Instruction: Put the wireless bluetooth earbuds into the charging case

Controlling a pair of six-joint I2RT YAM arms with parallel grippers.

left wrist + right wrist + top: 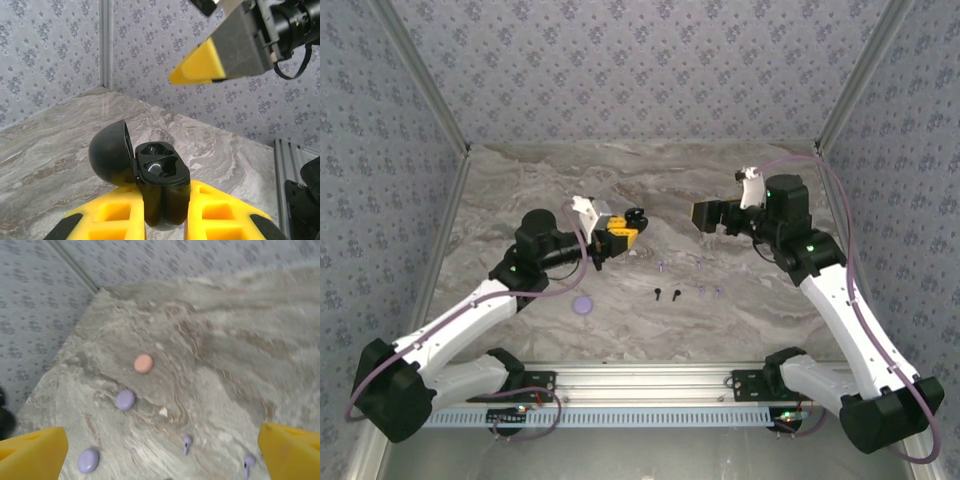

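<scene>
Closest to the lens in the overhead view, at 6 o'clock, runs the mounting rail [650, 395], with both arms rising from it. Just toward 10 o'clock of the table's middle, the left gripper [612, 238] pinches the black charging case [633, 220], lid up. At 2 o'clock the right gripper [703, 216] hangs above the marble table [750, 320], apart from the case. Two black earbuds [660, 294] lie at 6 o'clock of centre. Lavender earbuds [702, 291] lie near them toward 3 o'clock, and a lavender disc [583, 305] sits at 8 o'clock.

From the left wrist, the yellow fingers [225, 210] press the case body from both sides. Its lid [107, 155] swings open toward 9 o'clock, and both wells look empty.

From the right wrist, the fingertips [30, 452] sit at 7 and 5 o'clock, spread wide with nothing between them. Beyond them lie a pink disc [143, 363] and two lavender discs [125, 399]; whether these are cases I cannot tell.

The step in hand appears to be fetching: the case is presented open, with no bud seated yet. The next move likely calls for the right gripper to descend on a black bud, pinch it finely, and carry it to a well.
</scene>
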